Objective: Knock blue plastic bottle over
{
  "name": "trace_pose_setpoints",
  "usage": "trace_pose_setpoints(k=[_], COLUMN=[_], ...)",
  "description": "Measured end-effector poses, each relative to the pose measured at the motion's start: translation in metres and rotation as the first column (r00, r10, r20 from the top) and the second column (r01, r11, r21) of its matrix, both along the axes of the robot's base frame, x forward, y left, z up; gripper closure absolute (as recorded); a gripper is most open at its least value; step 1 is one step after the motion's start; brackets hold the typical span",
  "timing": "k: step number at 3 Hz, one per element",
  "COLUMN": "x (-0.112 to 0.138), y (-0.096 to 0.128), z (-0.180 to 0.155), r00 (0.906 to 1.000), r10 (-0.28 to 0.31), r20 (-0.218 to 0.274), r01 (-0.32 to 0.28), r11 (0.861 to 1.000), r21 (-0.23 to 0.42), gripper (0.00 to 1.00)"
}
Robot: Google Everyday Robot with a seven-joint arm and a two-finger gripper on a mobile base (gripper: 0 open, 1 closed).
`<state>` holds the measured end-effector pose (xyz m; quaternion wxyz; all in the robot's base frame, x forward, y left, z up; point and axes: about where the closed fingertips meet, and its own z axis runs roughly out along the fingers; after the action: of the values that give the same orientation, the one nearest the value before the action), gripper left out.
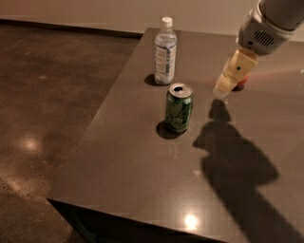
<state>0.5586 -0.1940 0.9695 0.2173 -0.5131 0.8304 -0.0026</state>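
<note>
The arm (281, 10) shows at the far right as a smooth, rounded shell of pale grey-white. Its wrist housing (260, 36) is light, with an oval grille of dark slots on its side. Below it, over the far right of the surface (142, 166), the gripper (222, 90) is a cream, blocky piece with a rounded pale tip
</note>
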Motion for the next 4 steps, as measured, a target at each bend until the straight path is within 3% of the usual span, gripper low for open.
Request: trace_pose_setpoints(k=[2,4], x=[0.079,0.140], y=[0.009,0.056], z=[0.008,0.004], r00=[0.9919,0.9733], r10=[-0.097,-0.137], r20=[0.082,0.184], r01=[0.089,0.089], r11=[0.991,0.965], r21=[0.101,0.247], gripper=[0.00,0.00])
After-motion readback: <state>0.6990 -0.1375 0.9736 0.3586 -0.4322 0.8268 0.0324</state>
